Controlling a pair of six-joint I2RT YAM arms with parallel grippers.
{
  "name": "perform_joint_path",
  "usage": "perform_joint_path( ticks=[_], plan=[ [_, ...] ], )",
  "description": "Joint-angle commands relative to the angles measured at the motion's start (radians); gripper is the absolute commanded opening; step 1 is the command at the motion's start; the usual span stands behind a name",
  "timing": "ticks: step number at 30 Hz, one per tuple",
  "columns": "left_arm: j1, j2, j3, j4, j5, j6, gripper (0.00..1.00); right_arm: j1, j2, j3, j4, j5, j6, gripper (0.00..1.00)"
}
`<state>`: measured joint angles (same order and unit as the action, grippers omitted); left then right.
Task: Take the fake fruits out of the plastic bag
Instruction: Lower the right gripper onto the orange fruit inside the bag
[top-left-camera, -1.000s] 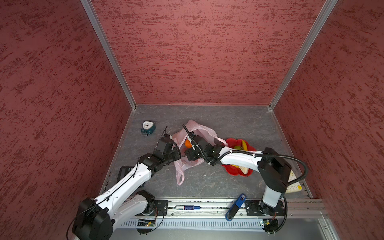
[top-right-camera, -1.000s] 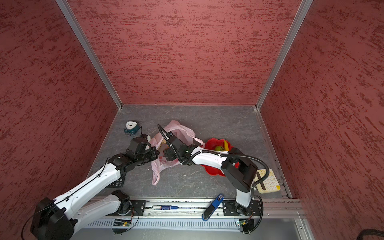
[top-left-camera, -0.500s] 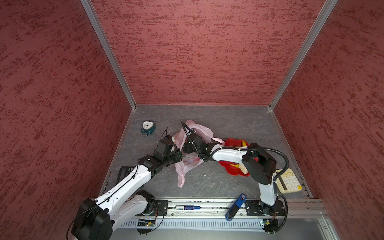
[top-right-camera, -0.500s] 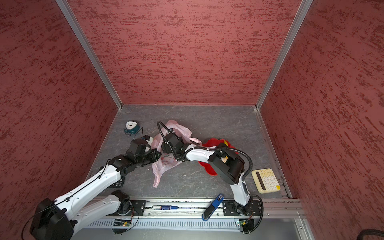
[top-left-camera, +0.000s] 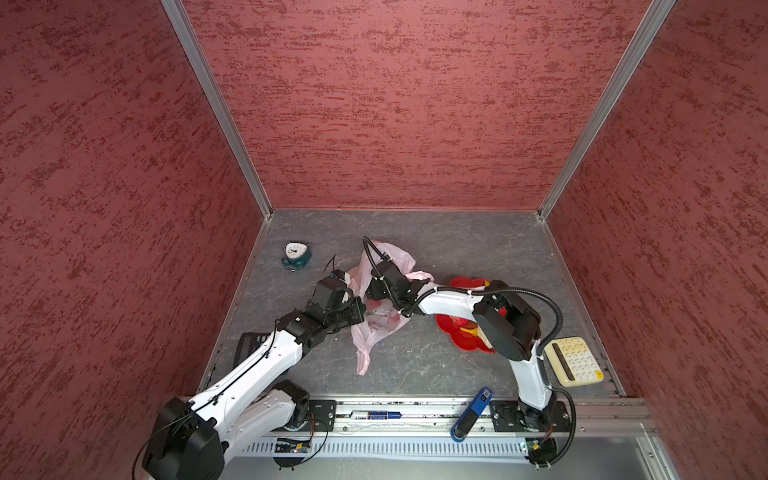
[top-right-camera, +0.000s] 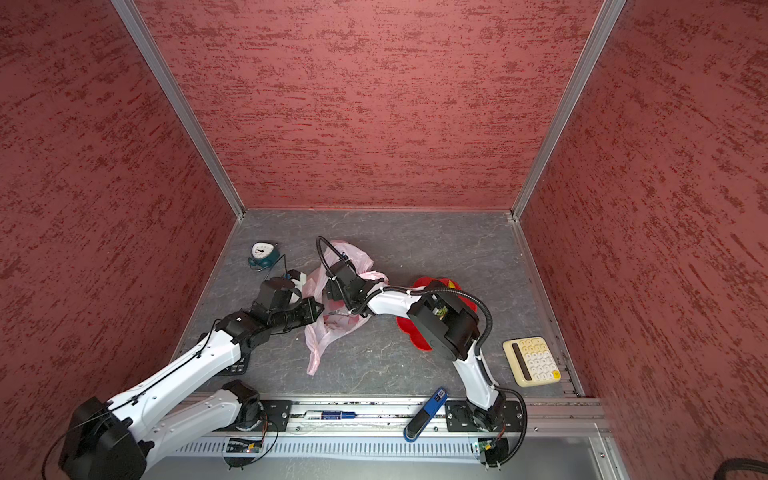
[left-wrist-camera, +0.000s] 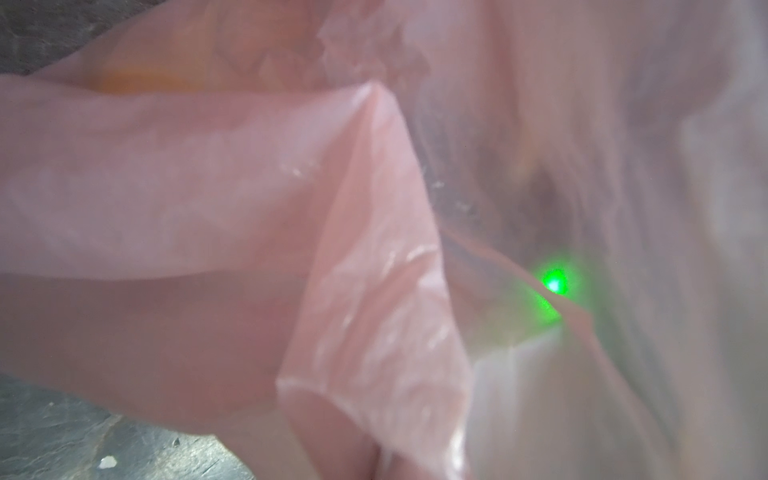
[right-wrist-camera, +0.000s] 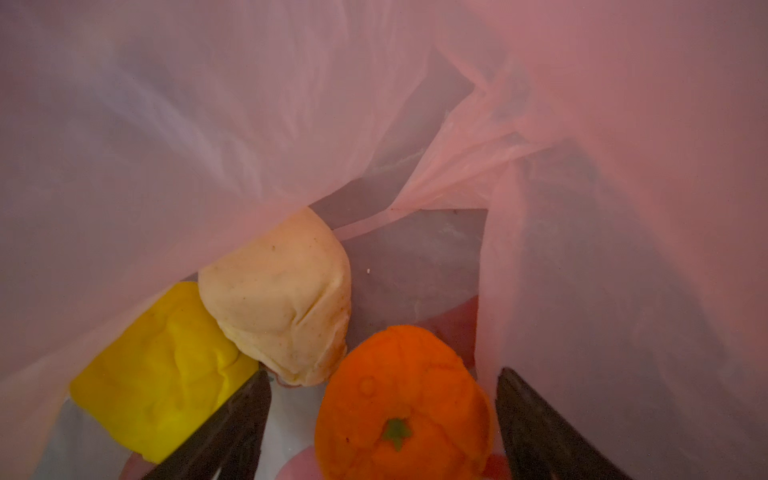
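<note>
Left gripper: my left gripper (top-left-camera: 358, 309) is closed at the edge of the plastic bag (top-left-camera: 376, 328). Pink film fills my left wrist view, so I judge that I am pinching the rim to hold the mouth up. My fingers do not show there.

Right gripper: my right gripper (right-wrist-camera: 382, 374) sits inside the bag with its jaws wide apart and nothing gripped. The orange (right-wrist-camera: 399, 399) lies between them, one finger just beside the peel and the other apart from it.

Bag: it lies crumpled mid-table between my two arms in both top views, with one handle trailing toward the rail.

Still inside: the orange, a cream wrinkled lump (right-wrist-camera: 282, 299) and a yellow fruit (right-wrist-camera: 166, 374) are huddled together on the bag's floor. The lump rests against the yellow fruit, and the orange is just beside the lump. Folds of film may hide more.

Already out: the red plate (top-left-camera: 445, 328) sits just beside the bag, under my right arm. A yellow scrap (top-left-camera: 469, 331) shows on it, which I take for fruit. My arm covers part of the plate, so I cannot count what is there.

Progress: I judge the task partway done, with at least three pieces left to lift out.

Step in hand: closing on the orange, as I judge it.

Left to do: carry the orange clear of the bag, then take the lump and the yellow fruit, then check the folds.
</note>
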<state>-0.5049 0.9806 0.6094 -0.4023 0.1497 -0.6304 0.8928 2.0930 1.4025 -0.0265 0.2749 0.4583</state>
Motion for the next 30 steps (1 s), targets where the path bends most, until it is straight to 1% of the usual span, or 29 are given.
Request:
perform_joint_path(
  ticks=[1, 8, 18, 22, 26, 28, 30],
  plan=[
    [-0.001, -0.001, 0.002, 0.02, -0.007, 0.02, 0.09, -0.005, 0.024, 0.04, -0.038, -0.017, 0.02, 0.84],
    [0.005, 0.034, 0.028, 0.044, -0.024, 0.017, 0.09, -0.005, 0.025, 0.056, -0.086, -0.038, 0.026, 0.83],
    [0.017, 0.053, 0.058, 0.062, -0.024, 0.016, 0.09, -0.006, 0.06, 0.115, -0.162, -0.051, 0.023, 0.78],
    [0.02, 0.052, 0.061, 0.065, -0.022, 0.017, 0.09, -0.006, 0.091, 0.159, -0.221, -0.049, 0.023, 0.8],
    [0.022, 0.052, 0.057, 0.069, -0.016, 0.015, 0.09, -0.007, 0.097, 0.168, -0.227, -0.041, 0.022, 0.8],
    [0.022, 0.05, 0.052, 0.068, -0.017, 0.014, 0.09, -0.008, 0.102, 0.174, -0.232, -0.04, 0.023, 0.77],
    [0.022, 0.05, 0.051, 0.065, -0.018, 0.015, 0.09, -0.01, 0.103, 0.175, -0.232, -0.035, 0.02, 0.71]
  ],
)
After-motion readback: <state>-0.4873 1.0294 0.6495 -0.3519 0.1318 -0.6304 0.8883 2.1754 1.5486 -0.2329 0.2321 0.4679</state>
